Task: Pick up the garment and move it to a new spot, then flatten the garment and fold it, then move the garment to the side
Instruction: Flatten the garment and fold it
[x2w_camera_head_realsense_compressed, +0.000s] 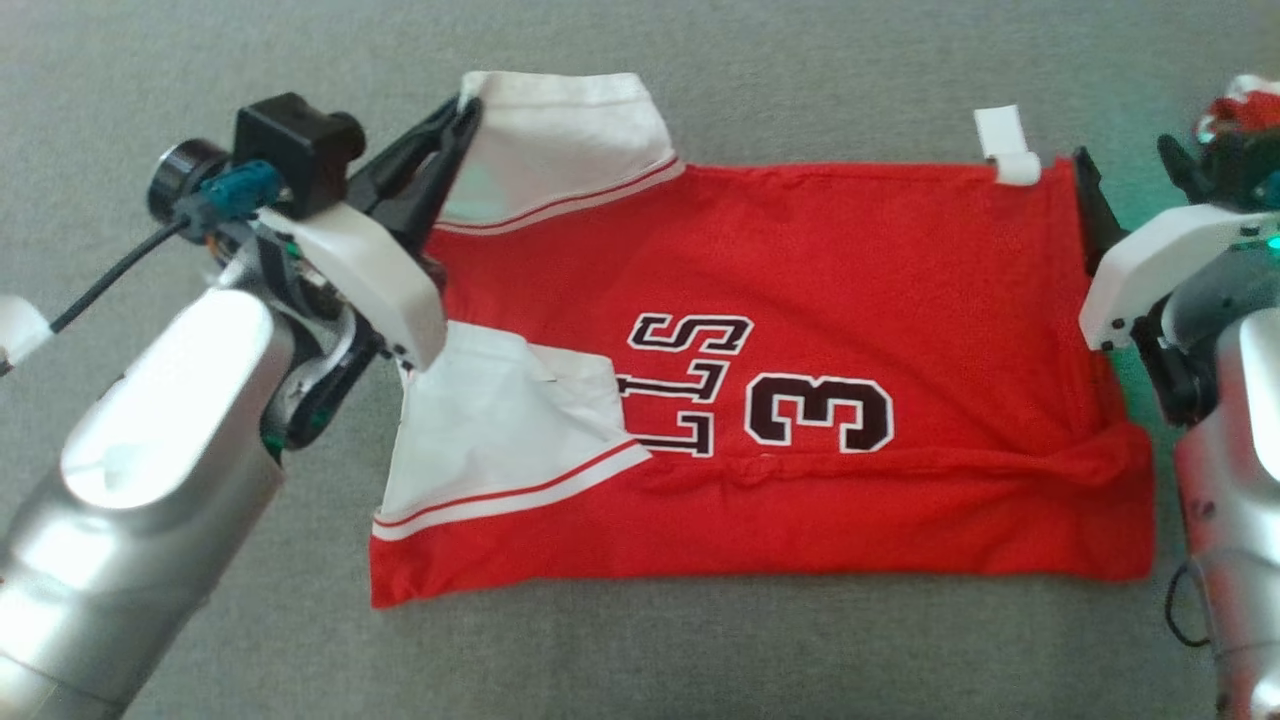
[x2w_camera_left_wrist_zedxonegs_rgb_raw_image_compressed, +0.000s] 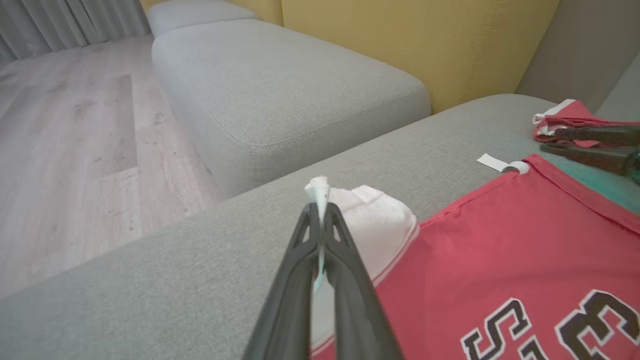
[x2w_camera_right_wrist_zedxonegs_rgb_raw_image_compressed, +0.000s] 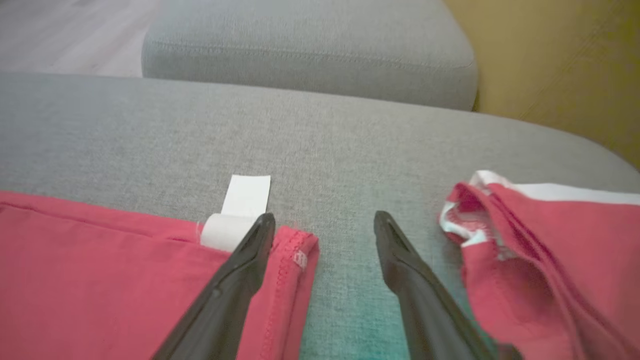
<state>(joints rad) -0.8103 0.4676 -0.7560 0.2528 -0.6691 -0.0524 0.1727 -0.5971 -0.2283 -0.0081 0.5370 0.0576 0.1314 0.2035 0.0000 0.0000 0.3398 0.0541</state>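
The garment (x2w_camera_head_realsense_compressed: 800, 300) is a red jersey with white sleeves and a black "3", spread flat on the grey cushion (x2w_camera_head_realsense_compressed: 700, 650). My left gripper (x2w_camera_head_realsense_compressed: 465, 105) is at its far left corner, shut on the edge of the upper white sleeve (x2w_camera_left_wrist_zedxonegs_rgb_raw_image_compressed: 375, 220); a pinch of white cloth sticks up between the fingertips (x2w_camera_left_wrist_zedxonegs_rgb_raw_image_compressed: 320, 210). My right gripper (x2w_camera_right_wrist_zedxonegs_rgb_raw_image_compressed: 325, 222) stands open at the garment's far right corner (x2w_camera_right_wrist_zedxonegs_rgb_raw_image_compressed: 100, 275). One finger lies over the hem beside a white tag (x2w_camera_right_wrist_zedxonegs_rgb_raw_image_compressed: 245, 200), and the other is over bare cushion. In the head view the right gripper (x2w_camera_head_realsense_compressed: 1130, 170) sits at the right edge.
A second red-and-white cloth (x2w_camera_right_wrist_zedxonegs_rgb_raw_image_compressed: 550, 260) lies bunched just right of my right gripper. Beyond the cushion stand a grey ottoman (x2w_camera_left_wrist_zedxonegs_rgb_raw_image_compressed: 280, 90) and a yellow backrest (x2w_camera_left_wrist_zedxonegs_rgb_raw_image_compressed: 425, 40). Wooden floor (x2w_camera_left_wrist_zedxonegs_rgb_raw_image_compressed: 60, 150) lies past the cushion's left edge.
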